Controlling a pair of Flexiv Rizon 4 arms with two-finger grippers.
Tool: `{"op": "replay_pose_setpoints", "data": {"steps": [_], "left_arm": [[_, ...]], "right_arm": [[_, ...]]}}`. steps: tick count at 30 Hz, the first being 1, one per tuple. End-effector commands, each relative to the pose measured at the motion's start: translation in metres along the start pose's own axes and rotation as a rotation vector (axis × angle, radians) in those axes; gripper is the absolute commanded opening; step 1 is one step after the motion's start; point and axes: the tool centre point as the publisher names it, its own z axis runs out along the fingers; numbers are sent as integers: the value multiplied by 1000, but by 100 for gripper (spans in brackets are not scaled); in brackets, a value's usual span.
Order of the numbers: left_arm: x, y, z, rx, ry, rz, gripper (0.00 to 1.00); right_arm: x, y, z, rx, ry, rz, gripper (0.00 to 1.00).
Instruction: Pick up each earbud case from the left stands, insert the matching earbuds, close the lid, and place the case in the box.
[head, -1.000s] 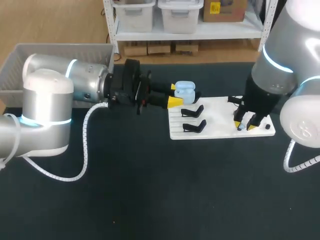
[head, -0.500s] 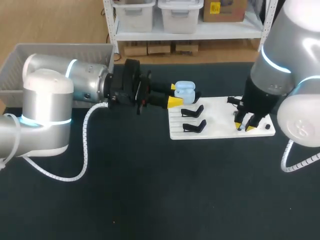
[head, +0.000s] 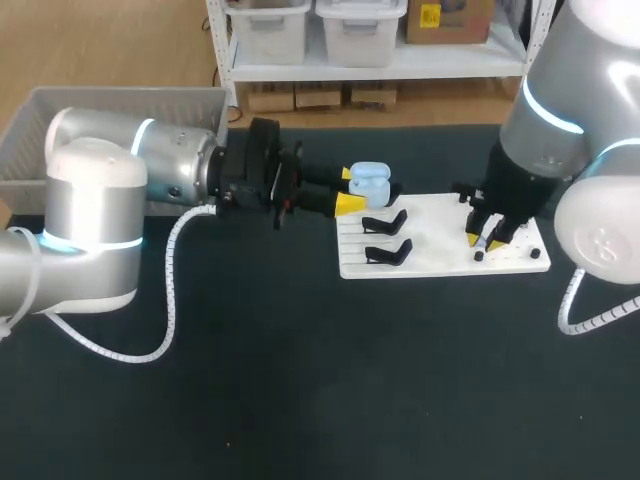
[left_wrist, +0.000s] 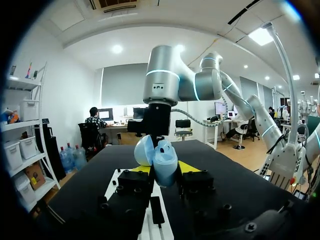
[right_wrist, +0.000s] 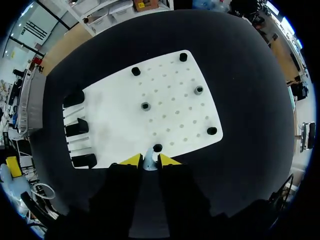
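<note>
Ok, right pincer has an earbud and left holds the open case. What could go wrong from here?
First, the earbud is pinched only at the tips of the right pincer; it could slip or twist before insertion. Second, the left pincer holds the earbud case with its lid only partly open, so the earbud may catch the lid or miss its socket.

The right claw (head: 484, 242) has closed on the earbud (right_wrist: 149, 162) at the white board (head: 440, 262).
</note>
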Motion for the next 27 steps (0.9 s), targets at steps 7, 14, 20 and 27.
{"op": "replay_pose_setpoints", "data": {"steps": [7,14,20,27], "left_arm": [[1,-1,0,-5,-2,3,0],[1,-1,0,-5,-2,3,0],[1,-1,0,-5,-2,3,0],[1,-1,0,-5,-2,3,0]], "right_arm": [[11,20,-117,-24,-22,-122,0],[15,46,-180,-54,-3,-248,0],[32,71,-206,-108,-41,-326,0],[32,71,-206,-108,-41,-326,0]]}}
